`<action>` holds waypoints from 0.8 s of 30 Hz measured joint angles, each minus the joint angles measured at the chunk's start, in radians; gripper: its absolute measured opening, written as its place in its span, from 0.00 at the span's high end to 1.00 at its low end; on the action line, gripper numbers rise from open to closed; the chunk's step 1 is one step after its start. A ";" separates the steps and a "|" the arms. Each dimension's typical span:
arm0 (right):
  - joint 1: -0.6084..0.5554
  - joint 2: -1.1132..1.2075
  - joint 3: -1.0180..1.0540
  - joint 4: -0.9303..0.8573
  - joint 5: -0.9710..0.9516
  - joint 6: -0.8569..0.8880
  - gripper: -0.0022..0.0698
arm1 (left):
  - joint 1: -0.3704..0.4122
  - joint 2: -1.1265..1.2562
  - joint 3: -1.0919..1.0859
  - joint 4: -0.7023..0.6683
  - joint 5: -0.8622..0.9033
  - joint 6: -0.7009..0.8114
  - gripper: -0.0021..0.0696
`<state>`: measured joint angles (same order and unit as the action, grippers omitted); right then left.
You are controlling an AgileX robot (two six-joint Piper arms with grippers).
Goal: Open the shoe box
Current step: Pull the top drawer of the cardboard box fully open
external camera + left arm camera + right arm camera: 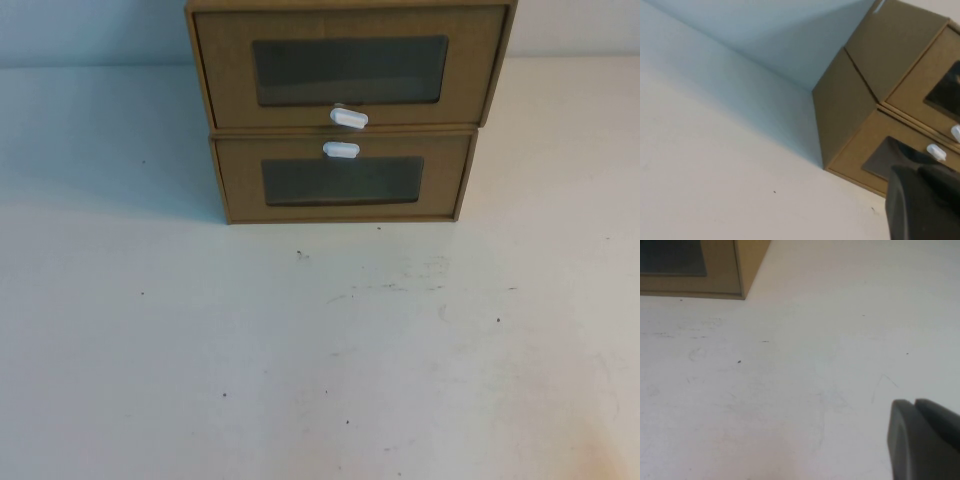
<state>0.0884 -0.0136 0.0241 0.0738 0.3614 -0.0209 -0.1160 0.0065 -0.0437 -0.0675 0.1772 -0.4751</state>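
Nearest the lens, right gripper [914, 402]: dark fingers [935, 440] clenched together with no gap, grasping nothing, over the scuffed white surface [790, 390]. Well ahead of those fingers and off to one side, just a corner of the lower shoe box [722, 265], far from any contact.

Much the same for left gripper [919, 169]: fingers [910, 210] pressed shut, empty, over the surface. Beyond their tips, the stacked pair seen from one corner, with the lower box's white handle [936, 152] past the fingertips and untouched.

Seen from above, upper shoe box [350, 65] sitting on the lower one, both of brown cardboard, each with a dark window in its front panel. Upper handle [349, 117] at the bottom edge of its front, lower handle at the top edge of its own, the two almost meeting. Both fronts closed. Whole stack at the far edge of the surface, well apart from both pairs of fingers.
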 joint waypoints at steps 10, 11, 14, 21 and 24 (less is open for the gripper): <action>0.000 0.000 0.000 0.000 0.000 0.000 0.99 | -0.180 0.383 -0.467 -0.072 0.341 0.324 0.98; 0.000 0.000 0.000 0.000 0.000 0.000 0.99 | -0.200 0.426 -0.514 -0.082 0.369 0.356 0.98; 0.000 0.000 0.000 0.000 0.000 0.000 0.99 | -0.242 0.551 -0.655 -0.096 0.455 0.428 0.98; 0.000 0.000 0.000 0.000 0.000 0.000 0.99 | -0.260 0.879 -1.001 -0.185 0.685 0.637 0.98; 0.000 0.000 0.000 0.000 0.000 0.000 0.99 | -0.260 1.017 -1.174 -0.227 0.757 0.714 0.98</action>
<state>0.0884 -0.0136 0.0241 0.0738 0.3614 -0.0209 -0.3761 1.0236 -1.2173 -0.2942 0.9343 0.2394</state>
